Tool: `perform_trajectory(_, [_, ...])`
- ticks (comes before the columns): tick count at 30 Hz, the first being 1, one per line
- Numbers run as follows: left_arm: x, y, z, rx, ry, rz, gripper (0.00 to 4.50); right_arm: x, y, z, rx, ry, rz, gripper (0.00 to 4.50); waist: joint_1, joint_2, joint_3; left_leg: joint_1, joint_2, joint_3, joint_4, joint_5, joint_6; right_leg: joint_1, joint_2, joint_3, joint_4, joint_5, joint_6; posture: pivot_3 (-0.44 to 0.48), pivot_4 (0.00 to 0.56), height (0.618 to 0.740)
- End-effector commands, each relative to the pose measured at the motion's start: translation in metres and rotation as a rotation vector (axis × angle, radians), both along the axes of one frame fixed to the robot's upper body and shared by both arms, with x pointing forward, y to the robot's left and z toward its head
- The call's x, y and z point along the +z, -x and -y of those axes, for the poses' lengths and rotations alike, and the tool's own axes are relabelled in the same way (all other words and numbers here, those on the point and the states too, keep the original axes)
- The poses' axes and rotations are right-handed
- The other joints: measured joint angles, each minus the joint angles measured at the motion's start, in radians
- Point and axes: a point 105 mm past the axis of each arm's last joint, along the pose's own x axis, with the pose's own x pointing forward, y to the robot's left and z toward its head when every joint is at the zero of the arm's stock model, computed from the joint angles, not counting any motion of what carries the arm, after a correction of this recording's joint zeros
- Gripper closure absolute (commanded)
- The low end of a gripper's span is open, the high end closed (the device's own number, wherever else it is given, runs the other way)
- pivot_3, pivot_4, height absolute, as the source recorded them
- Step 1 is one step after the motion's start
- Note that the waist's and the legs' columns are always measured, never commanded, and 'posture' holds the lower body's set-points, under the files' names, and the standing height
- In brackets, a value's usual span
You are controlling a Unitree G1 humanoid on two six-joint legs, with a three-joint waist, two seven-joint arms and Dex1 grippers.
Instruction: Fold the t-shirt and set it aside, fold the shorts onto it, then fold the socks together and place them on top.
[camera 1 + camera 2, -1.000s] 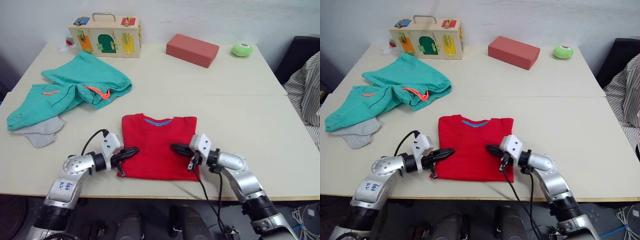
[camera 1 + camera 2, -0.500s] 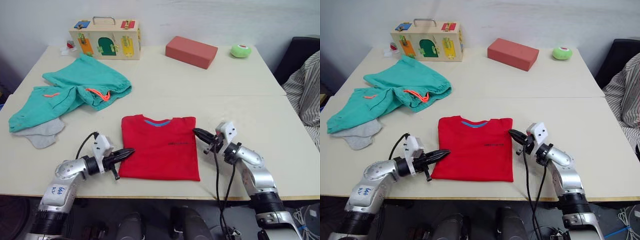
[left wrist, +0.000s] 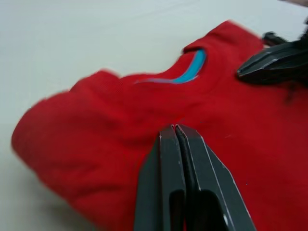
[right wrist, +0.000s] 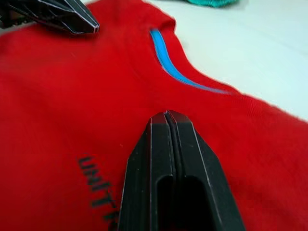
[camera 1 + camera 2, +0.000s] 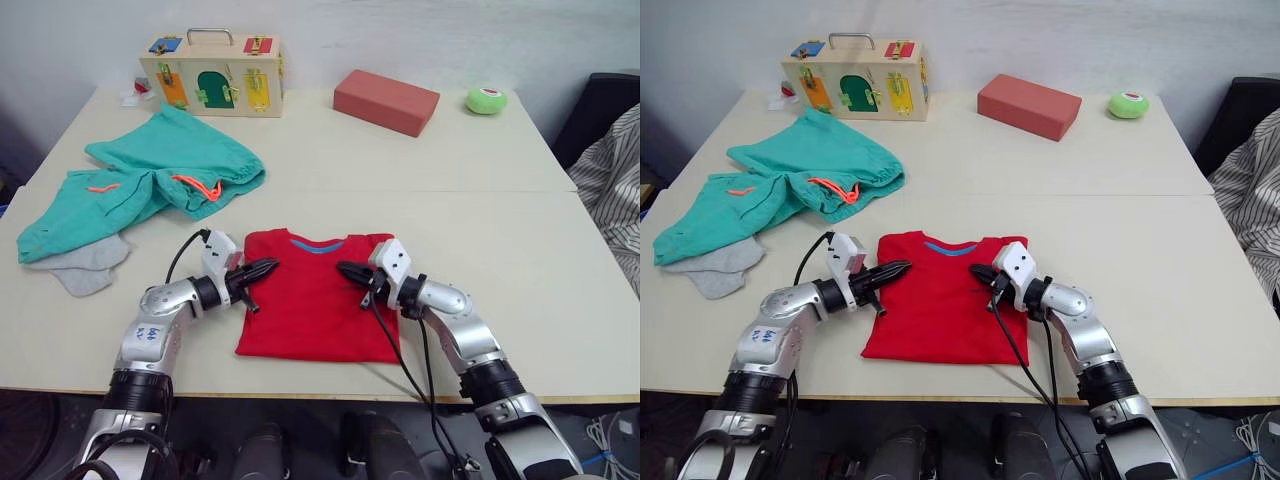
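Shirt point(image 5: 315, 298) lying flat near the front edge of the table point(image 5: 480, 220), sides already tucked in, blue neck label facing the far side; both grippers brought over its upper half, near the collar, probably to press or smooth the cloth ahead of the next fold; left gripper point(image 5: 268, 266) with fingers pressed together, tip just inside the shirt's left shoulder; right gripper point(image 5: 345, 268) likewise closed, fingers meeting with no cloth between them, tip over the chest beside the dark lettering; shorts point(image 5: 150, 180) heaped well apart at far left, waiting their turn; grey socks point(image 5: 82, 264) peeking out from under them.
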Motion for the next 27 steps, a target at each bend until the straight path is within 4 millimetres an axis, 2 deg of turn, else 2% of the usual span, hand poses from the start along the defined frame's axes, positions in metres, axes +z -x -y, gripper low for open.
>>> perform_trajectory(1, [0.001,-0.004,-0.002,0.019,-0.037,0.036,4.45,0.006,-0.015,0.035,-0.138,-0.040,0.037,4.48,0.000,0.000,0.000,0.000,0.000,0.000,0.000,0.000,0.000,0.000,0.000,0.000,0.000,0.000,0.000,0.000,0.150,0.740])
perform_trajectory(3, [-0.004,0.001,-0.002,0.021,-0.036,0.025,4.45,0.013,-0.023,0.068,-0.265,-0.131,0.026,4.48,0.001,0.000,0.000,0.000,0.000,0.000,0.000,0.000,0.000,0.000,0.000,0.000,0.000,0.000,0.000,0.000,0.150,0.740])
perform_trajectory(4, [-0.004,0.004,-0.002,0.021,-0.019,0.028,4.45,0.015,-0.023,0.077,-0.285,-0.156,0.028,4.48,0.002,0.000,0.000,0.000,0.000,0.000,0.000,0.000,0.000,0.000,0.000,0.000,0.000,0.000,0.000,0.000,0.150,0.740])
perform_trajectory(7, [0.000,0.010,-0.003,0.013,0.008,0.056,4.45,0.021,-0.017,0.080,-0.245,-0.210,0.034,4.48,-0.002,0.000,0.000,0.000,0.000,0.000,-0.001,0.000,0.000,0.000,-0.001,0.000,0.000,0.000,0.000,0.000,0.150,0.740])
perform_trajectory(8, [0.007,0.014,-0.004,-0.005,0.036,0.090,4.45,0.028,-0.013,0.080,-0.216,-0.257,0.022,4.48,-0.007,0.000,0.000,0.001,0.000,0.000,-0.001,0.000,0.000,0.000,0.000,0.001,0.000,0.000,0.000,0.000,0.150,0.740])
perform_trajectory(11, [0.029,0.034,-0.008,-0.105,0.118,0.137,4.50,0.043,0.005,0.081,-0.113,-0.295,-0.014,3.91,-0.021,0.000,0.000,0.002,0.001,0.000,-0.006,0.001,-0.001,0.000,0.000,0.000,-0.001,0.000,0.000,0.000,0.150,0.740])
perform_trajectory(13, [0.041,0.050,-0.011,-0.192,0.097,0.159,4.10,0.051,0.016,0.088,-0.082,-0.303,-0.072,3.22,-0.022,0.000,0.000,0.001,0.001,0.000,-0.008,0.002,-0.002,-0.001,0.000,0.000,-0.002,0.000,0.000,0.000,0.150,0.740])
perform_trajectory(16, [0.057,0.069,-0.021,-0.272,0.018,0.202,3.31,0.059,0.039,0.098,-0.035,-0.313,-0.269,2.19,-0.020,0.001,0.001,0.002,0.001,0.000,-0.009,0.002,-0.001,-0.001,0.000,0.000,-0.003,0.000,0.000,0.000,0.150,0.740])
perform_trajectory(18, [0.064,0.078,-0.027,-0.322,-0.017,0.194,2.66,0.054,0.053,0.109,-0.046,-0.310,-0.502,1.43,-0.019,0.001,0.001,0.001,0.001,-0.001,-0.009,0.000,0.002,-0.001,0.000,0.000,-0.003,0.000,-0.001,0.000,0.150,0.740])
perform_trajectory(20, [0.070,0.087,-0.030,-0.370,-0.046,0.184,2.02,0.054,0.069,0.117,-0.038,-0.319,-0.676,0.73,-0.018,0.001,0.001,0.001,0.000,-0.002,-0.009,-0.001,0.004,-0.001,-0.001,0.000,-0.004,0.000,-0.001,0.000,0.150,0.740])
perform_trajectory(22, [0.075,0.100,-0.028,-0.447,-0.055,0.190,1.35,0.044,0.079,0.126,-0.075,-0.278,-0.815,0.04,-0.017,0.001,0.001,0.001,0.000,-0.002,-0.010,-0.001,0.005,-0.001,-0.001,0.000,-0.005,-0.001,-0.001,0.000,0.150,0.740])
perform_trajectory(26, [0.072,0.135,-0.014,-0.633,-0.057,0.192,0.04,0.014,0.093,0.127,-0.136,-0.174,-1.012,0.00,-0.023,0.001,0.001,0.000,0.001,-0.002,-0.012,-0.002,0.005,-0.001,-0.001,0.000,-0.009,-0.001,-0.002,0.000,0.150,0.740])
perform_trajectory(27, [0.069,0.141,-0.012,-0.652,-0.050,0.183,0.04,0.007,0.094,0.121,-0.138,-0.167,-1.054,0.00,-0.025,0.001,0.001,0.000,0.001,-0.002,-0.012,-0.002,0.005,-0.001,0.000,0.000,-0.010,-0.001,-0.002,0.000,0.150,0.740])
